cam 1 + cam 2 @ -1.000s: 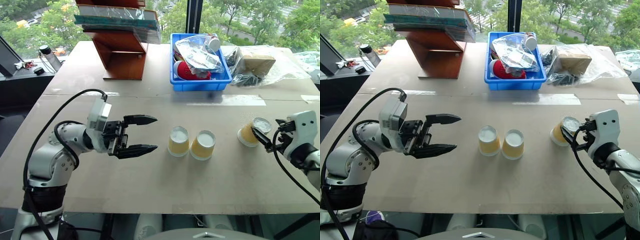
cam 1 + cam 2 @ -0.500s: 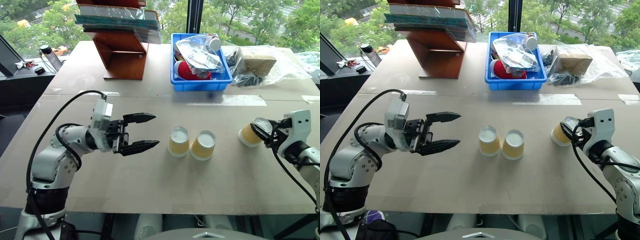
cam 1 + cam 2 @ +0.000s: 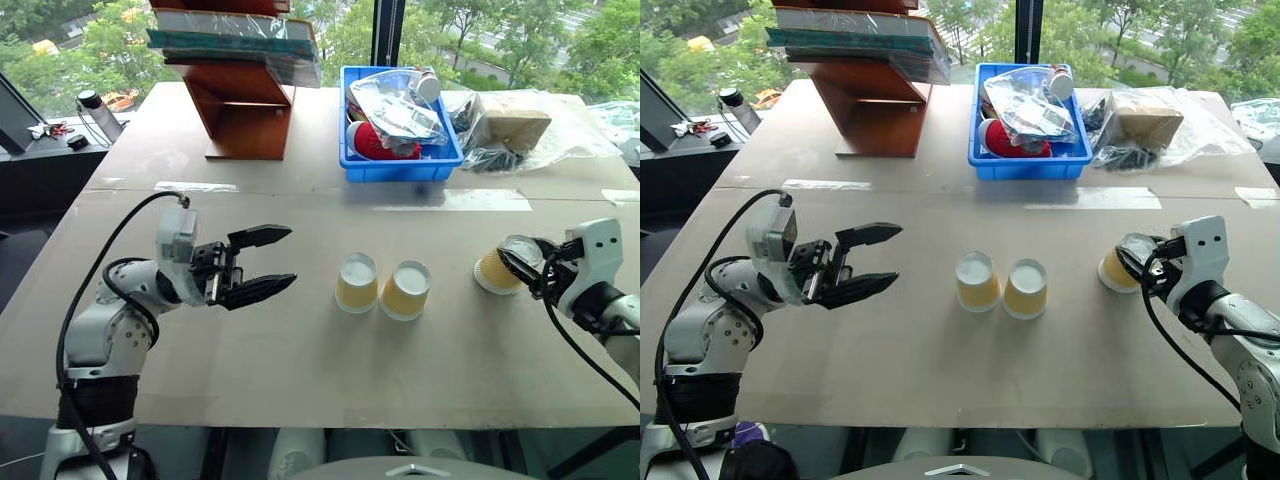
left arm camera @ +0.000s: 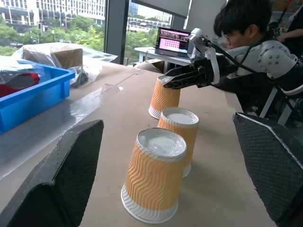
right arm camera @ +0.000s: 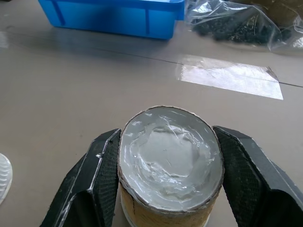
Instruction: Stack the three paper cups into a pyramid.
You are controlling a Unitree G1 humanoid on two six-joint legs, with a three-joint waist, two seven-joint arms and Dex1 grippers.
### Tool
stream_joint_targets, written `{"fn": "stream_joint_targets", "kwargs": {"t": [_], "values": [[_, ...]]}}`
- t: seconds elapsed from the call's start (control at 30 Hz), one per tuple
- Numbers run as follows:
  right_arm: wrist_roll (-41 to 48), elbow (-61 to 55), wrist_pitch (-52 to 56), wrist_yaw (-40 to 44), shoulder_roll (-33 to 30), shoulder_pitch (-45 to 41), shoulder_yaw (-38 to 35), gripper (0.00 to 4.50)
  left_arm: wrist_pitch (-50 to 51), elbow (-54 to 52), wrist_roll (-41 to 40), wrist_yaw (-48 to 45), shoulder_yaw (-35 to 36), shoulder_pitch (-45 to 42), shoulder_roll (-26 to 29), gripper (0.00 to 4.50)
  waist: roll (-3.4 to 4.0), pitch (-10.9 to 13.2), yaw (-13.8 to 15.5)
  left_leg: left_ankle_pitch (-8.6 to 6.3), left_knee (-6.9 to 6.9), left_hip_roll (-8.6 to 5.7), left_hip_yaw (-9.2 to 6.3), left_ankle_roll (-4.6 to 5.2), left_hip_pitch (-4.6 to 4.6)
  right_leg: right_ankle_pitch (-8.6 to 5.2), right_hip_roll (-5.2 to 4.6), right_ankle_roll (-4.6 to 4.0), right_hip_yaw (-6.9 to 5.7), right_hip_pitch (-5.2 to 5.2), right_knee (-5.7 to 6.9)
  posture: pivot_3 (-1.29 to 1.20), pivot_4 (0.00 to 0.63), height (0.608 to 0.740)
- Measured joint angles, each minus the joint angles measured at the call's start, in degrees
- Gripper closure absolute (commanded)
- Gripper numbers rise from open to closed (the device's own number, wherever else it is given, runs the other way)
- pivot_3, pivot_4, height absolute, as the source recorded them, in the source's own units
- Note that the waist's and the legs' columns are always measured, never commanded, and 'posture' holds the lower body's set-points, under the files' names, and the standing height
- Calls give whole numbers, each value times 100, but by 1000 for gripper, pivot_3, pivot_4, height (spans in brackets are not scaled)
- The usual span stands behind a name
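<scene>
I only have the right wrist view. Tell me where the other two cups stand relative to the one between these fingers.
Observer: The two other cups stand upside down, side by side near the table's middle, to the robot's left of the held cup.
Operator: Report the left gripper.
Observer: The left gripper is open, pointing toward that pair from their far side, holding nothing.
Operator: Confirm my grip from outside.
Observer: The right gripper is shut on the held cup near its upturned base; the cup looks tilted.
</scene>
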Motion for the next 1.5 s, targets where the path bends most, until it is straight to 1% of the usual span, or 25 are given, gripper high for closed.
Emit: {"fn": "stream_joint_targets", "kwargs": {"t": [0.1,0.2,0.3,0.33,0.4,0.47,0.67,0.87,1.2,1.5], "values": [[910,-581,324,218,-442,-558,-62,1769,324,291,-368,-675,224,22,395,0,5,3,-23,0,0,1,0,0,6,-1,1,-1,1,-1,8,0,150,740],[1658,-657,679,181,-772,-1157,-56,1769,286,567,-358,-1037,280,70,600,0,5,4,3,0,0,0,2,0,5,-1,-2,-1,0,0,8,0,150,740],[2444,-494,1047,99,-1189,-2251,64,1769,153,855,-240,-1208,280,133,667,0,8,6,6,0,2,-2,5,0,2,-1,-9,-2,1,-2,7,0,150,740],[2558,-441,1128,97,-1278,-2544,173,1769,151,887,-228,-1216,273,134,661,0,6,8,5,0,2,-1,4,0,2,-1,-9,-2,-1,-2,6,0,150,740],[2802,-278,1339,97,-1412,-3338,660,1769,149,895,-200,-1212,261,130,629,0,5,7,2,0,2,1,1,0,0,-1,-8,-2,-3,-5,6,0,150,740],[2991,-143,1514,31,-1348,-3818,1123,1769,156,876,-195,-1189,257,128,600,0,3,6,12,0,1,3,-5,0,-4,-1,-9,-3,-8,-5,6,0,150,740],[3157,214,1843,-67,-1288,-4302,1834,1769,188,667,-203,-1061,262,145,527,0,3,6,10,-1,0,3,1,1,-15,0,-22,-1,-7,-11,-1,0,150,740],[3172,273,1877,39,-1254,-4408,2206,1769,263,441,-250,-868,331,369,502,0,3,7,4,0,-2,7,-3,1,-11,0,-19,-1,-11,-11,4,0,150,740],[2828,242,1719,81,-1001,-4418,2521,1769,297,225,-259,-636,397,507,373,0,3,7,7,0,-1,6,-3,1,-11,0,-20,-1,-12,-11,4,0,150,740],[2615,158,1709,292,-1004,-4281,2671,1769,311,174,-269,-477,396,439,281,0,3,7,7,0,-2,6,-3,1,-11,0,-20,-1,-12,-11,4,0,150,740]]}}
